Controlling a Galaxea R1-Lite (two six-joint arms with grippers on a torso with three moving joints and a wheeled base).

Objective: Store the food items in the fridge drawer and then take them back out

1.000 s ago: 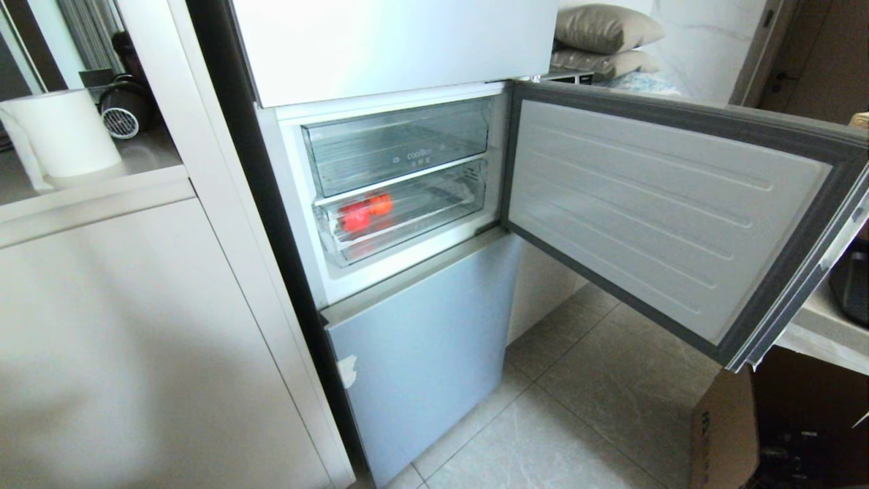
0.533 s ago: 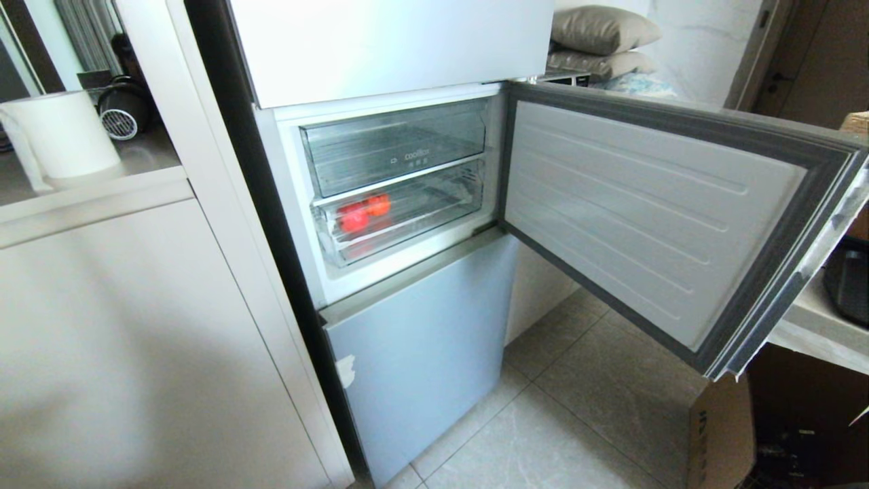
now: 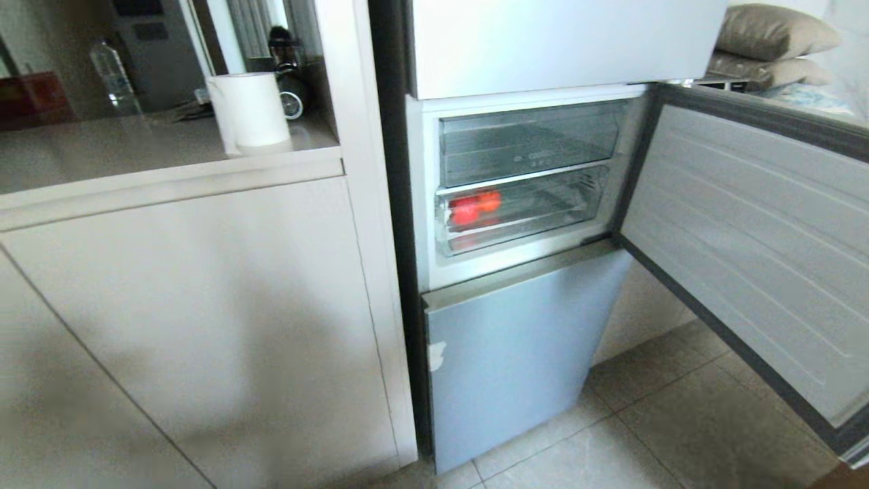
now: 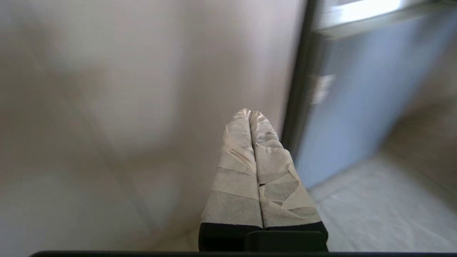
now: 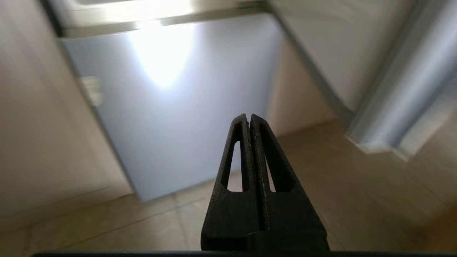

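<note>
Two food items, a red one (image 3: pixel 464 212) and an orange-red one (image 3: pixel 489 200), lie side by side at the left end of the fridge drawer (image 3: pixel 557 204). This is the shallower clear drawer under the taller one (image 3: pixel 529 139), and it is pushed in. Neither arm shows in the head view. My left gripper (image 4: pixel 250 112), with tape-wrapped fingers, is shut and empty, low in front of the cabinet beside the fridge. Shut and empty too, my right gripper (image 5: pixel 249 116) hangs low before the blue-grey lower fridge door (image 5: pixel 171 107).
The fridge's middle door (image 3: pixel 760 238) stands swung open to the right. Left of the fridge is a white cabinet (image 3: pixel 190 305); a white jug (image 3: pixel 248 109) stands on its counter. Tiled floor (image 3: pixel 652 435) lies below the open door.
The whole head view has shifted: the fridge now sits further right and more counter shows on the left, so the camera moved. The food items stay in the drawer.
</note>
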